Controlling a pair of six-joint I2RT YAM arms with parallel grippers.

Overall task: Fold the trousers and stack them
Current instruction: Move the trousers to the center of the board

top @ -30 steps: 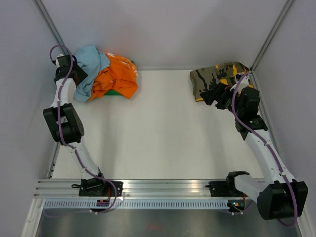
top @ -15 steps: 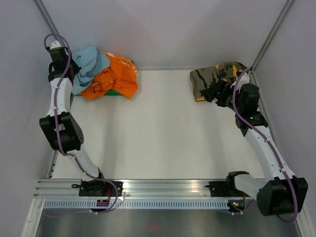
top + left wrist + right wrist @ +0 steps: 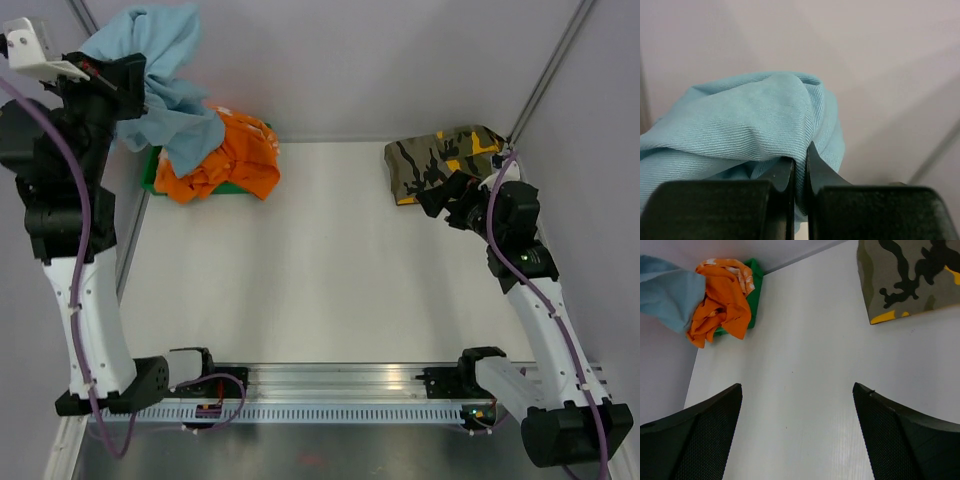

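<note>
open a second ago, the left fingers now clench a fold of the light blue trousers, hoisting them above the orange garment at the far left – pick made, folding still ahead – while the right fingers gape empty.

The left arm rears high at the far left, its gripper clamped on the trousers, while the right arm reaches far right, its gripper spread wide and empty.
</note>
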